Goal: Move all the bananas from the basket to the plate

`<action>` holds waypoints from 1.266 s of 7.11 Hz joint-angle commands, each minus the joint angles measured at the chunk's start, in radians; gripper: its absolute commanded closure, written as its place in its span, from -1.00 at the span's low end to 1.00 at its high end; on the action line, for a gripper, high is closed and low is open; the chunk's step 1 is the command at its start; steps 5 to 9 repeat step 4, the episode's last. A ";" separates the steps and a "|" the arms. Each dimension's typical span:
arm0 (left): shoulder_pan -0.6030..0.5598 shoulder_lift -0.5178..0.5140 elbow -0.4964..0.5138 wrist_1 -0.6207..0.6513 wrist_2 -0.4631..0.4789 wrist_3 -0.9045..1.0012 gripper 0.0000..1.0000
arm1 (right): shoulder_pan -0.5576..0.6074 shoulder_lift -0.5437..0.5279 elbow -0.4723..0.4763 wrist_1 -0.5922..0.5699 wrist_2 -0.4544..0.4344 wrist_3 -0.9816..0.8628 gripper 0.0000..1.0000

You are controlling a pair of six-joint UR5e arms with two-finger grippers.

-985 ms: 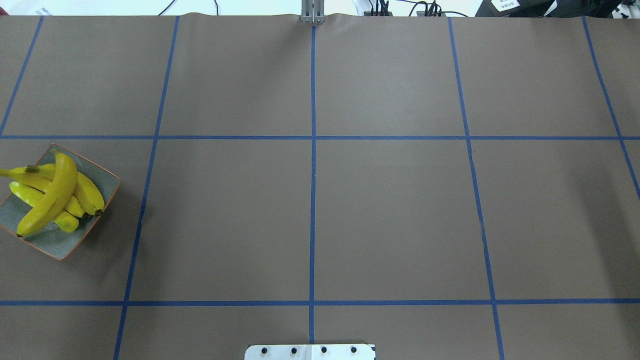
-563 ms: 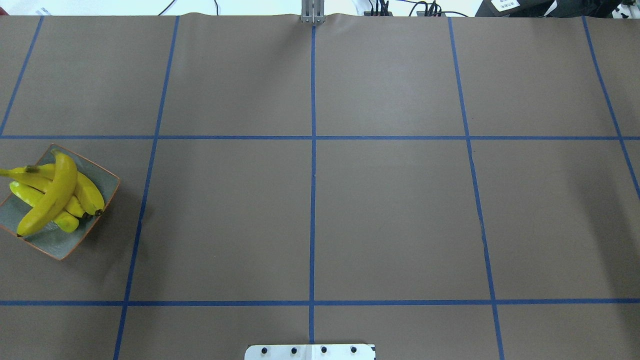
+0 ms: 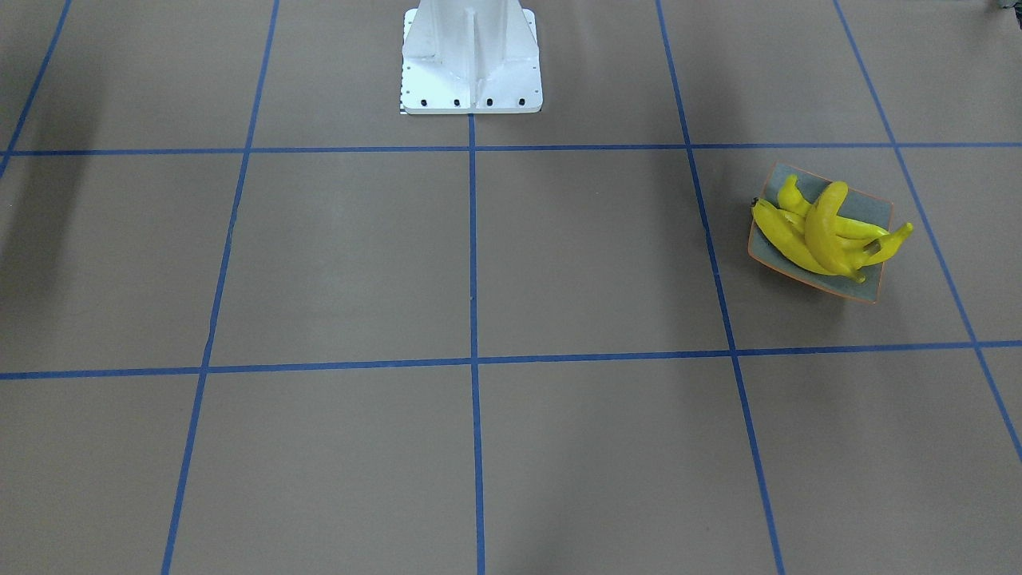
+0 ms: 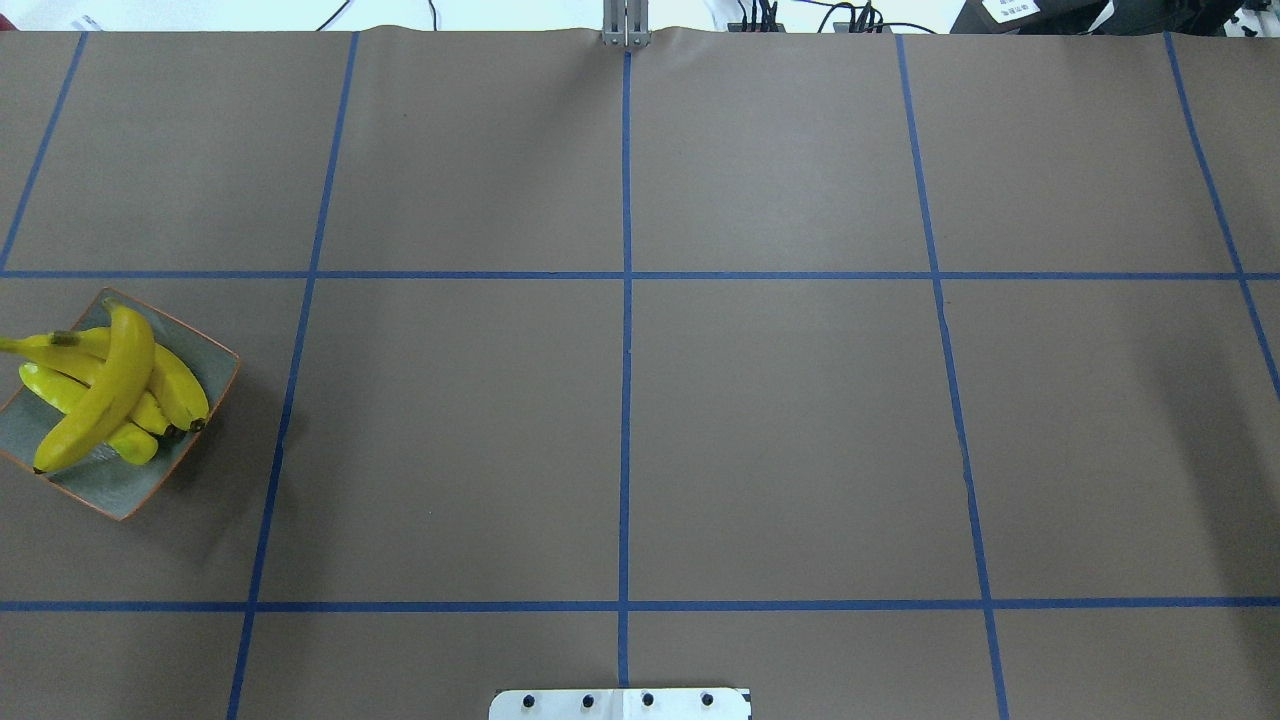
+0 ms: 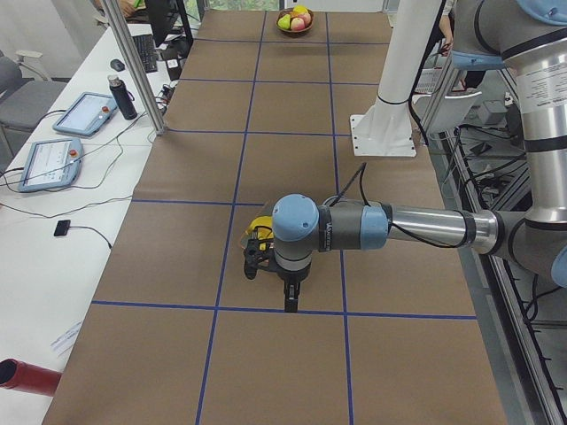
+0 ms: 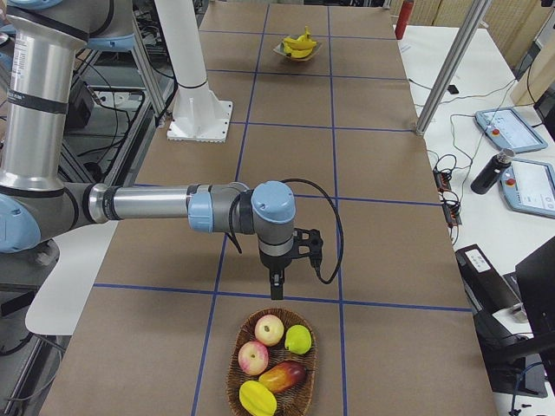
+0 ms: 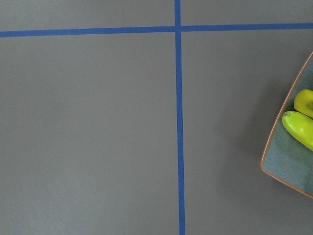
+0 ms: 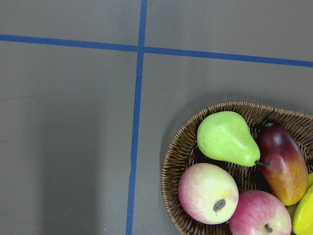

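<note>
Several bright yellow bananas (image 4: 105, 390) lie piled on the square grey-green plate (image 4: 115, 485) at the table's left side; both also show in the front view, bananas (image 3: 822, 231) and plate (image 3: 866, 209). The left wrist view catches the plate's edge (image 7: 288, 161) and two banana tips (image 7: 301, 127). The wicker basket (image 8: 181, 156) holds a pear, apples and other fruit; I see no banana in it. My left gripper (image 5: 290, 303) hangs beside the plate, my right gripper (image 6: 276, 286) just before the basket (image 6: 270, 364). I cannot tell whether either is open or shut.
The brown table is marked with blue tape lines (image 4: 626, 300). The robot's white base (image 3: 471, 56) stands at mid-table on the robot's side. Tablets, a bottle and cables lie on a side bench (image 6: 512, 165).
</note>
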State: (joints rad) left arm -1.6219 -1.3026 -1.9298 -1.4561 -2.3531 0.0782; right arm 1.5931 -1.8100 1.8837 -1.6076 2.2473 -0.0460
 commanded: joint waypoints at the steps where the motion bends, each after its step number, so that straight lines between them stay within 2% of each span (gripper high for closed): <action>1: 0.000 -0.001 0.002 -0.001 0.000 0.000 -1.00 | 0.001 -0.003 0.000 0.000 0.002 0.000 -1.00; 9: 0.000 -0.003 0.002 -0.001 0.003 -0.002 -1.00 | -0.001 -0.003 -0.008 0.000 0.000 0.000 -1.00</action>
